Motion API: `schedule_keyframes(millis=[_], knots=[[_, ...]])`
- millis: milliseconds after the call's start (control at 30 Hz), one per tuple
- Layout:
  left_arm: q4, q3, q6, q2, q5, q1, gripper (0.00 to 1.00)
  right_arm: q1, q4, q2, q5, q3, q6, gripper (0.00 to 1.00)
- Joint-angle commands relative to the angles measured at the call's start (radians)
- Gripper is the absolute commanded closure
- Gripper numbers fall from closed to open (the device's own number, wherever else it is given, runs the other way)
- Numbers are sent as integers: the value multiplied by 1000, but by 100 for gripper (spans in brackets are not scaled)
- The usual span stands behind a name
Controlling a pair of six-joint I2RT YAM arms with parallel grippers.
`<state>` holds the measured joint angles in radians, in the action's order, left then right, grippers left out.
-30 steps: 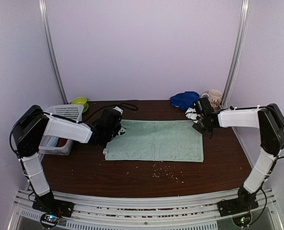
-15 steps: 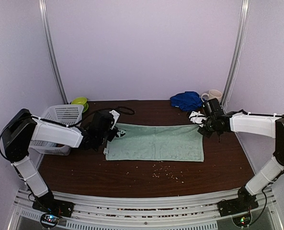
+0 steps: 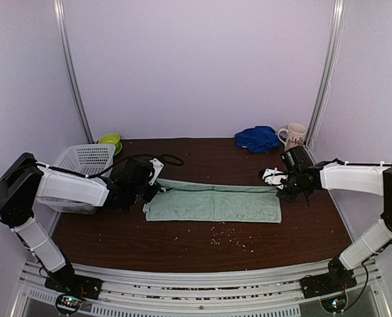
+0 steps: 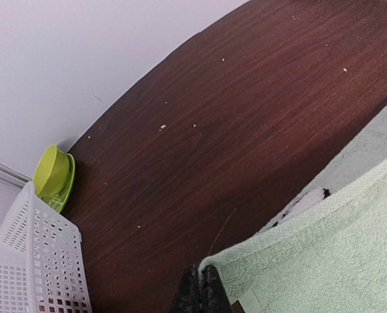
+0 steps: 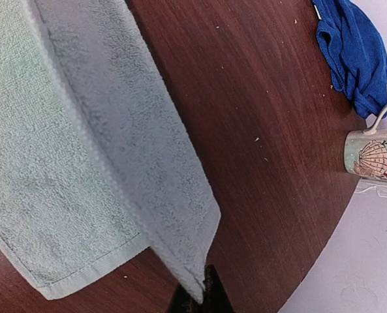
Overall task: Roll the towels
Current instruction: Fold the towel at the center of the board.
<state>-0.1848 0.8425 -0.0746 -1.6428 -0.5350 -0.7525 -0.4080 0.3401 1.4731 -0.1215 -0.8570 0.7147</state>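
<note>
Dark wooden table (image 3: pixel 202 244) carries the work. On it the mint-green towel (image 3: pixel 215 206) lies spread between the two grippers, with its far edge lifted off the table. The left gripper (image 4: pixel 200 287) is pinched shut on the far-left corner; the right gripper (image 5: pixel 203 297) is pinched shut on the far-right corner.

Progress, as judged: the first turn of this towel is only started, and no roll has formed. The blue towel (image 3: pixel 256 139) lies crumpled beyond the right gripper and is not yet handled, so most of the task remains.

Count: two towels, one mug (image 3: pixel 293 135) beside the blue towel, one white basket (image 3: pixel 83 162) and one green bowl (image 3: pixel 110 140) beyond the left gripper.
</note>
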Motion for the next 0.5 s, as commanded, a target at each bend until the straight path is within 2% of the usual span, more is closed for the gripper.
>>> schedule_keyframes(millis=[0, 467], knots=[[39, -33, 27, 43, 15, 9, 100, 5, 34, -32, 41, 22, 14, 100], [47, -115, 72, 101, 34, 8, 100, -20, 44, -85, 55, 85, 26, 100]])
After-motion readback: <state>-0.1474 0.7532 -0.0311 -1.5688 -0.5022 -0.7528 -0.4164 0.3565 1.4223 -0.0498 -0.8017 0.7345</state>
